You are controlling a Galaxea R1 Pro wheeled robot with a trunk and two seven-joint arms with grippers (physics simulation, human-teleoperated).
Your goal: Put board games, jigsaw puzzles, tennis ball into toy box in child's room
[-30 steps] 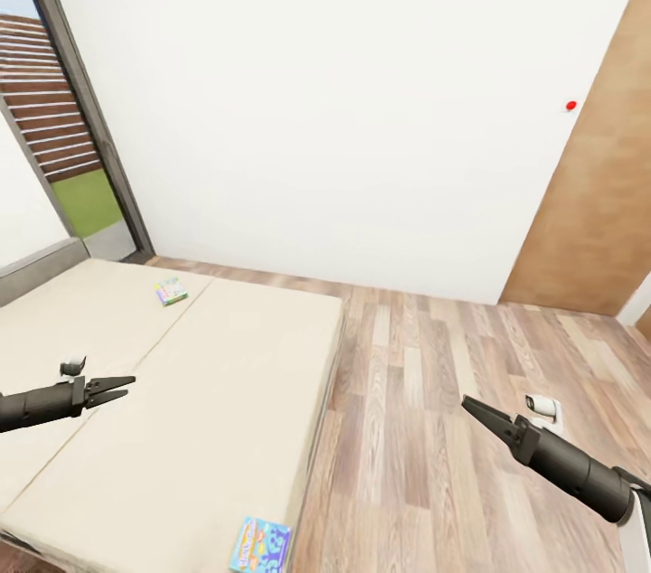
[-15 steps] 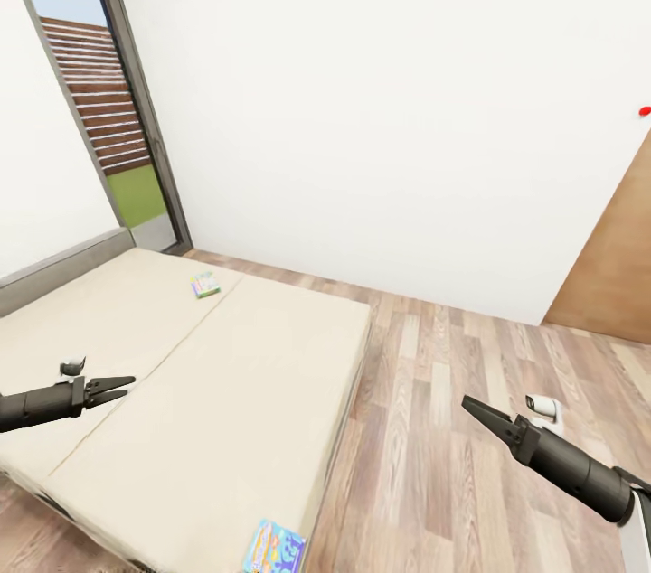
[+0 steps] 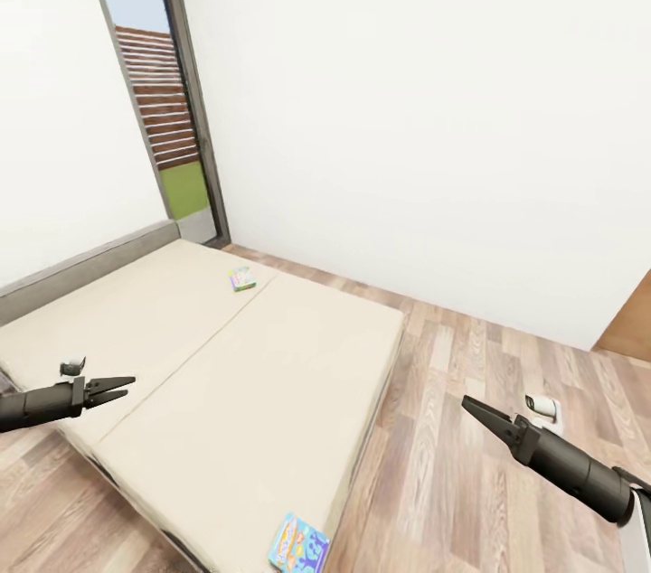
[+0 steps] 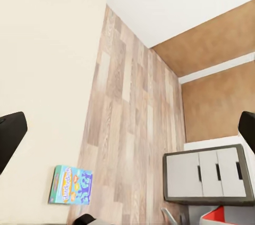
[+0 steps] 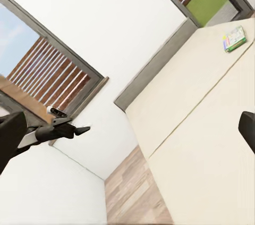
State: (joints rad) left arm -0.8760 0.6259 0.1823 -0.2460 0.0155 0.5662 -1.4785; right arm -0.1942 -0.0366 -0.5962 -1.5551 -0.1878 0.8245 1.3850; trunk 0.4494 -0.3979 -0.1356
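While held out level, both arms over bed (image 3: 226,374) and floor (image 3: 452,483).

Both arms held out forward, low, well apart. Left gripper (image 3: 122,387) level, pointing right, fingers slightly parted at tips, holding nothing. Right gripper (image 3: 472,407) angled up-left, fingers wide open, holding nothing. Right arm dark, thick, tapering toward wrist.

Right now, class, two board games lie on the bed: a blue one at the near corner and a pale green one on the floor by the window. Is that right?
Not quite. The pale green board game lies on the bed near the seam between its pads, not on the floor, as the head view shows. The blue one is at the near corner.
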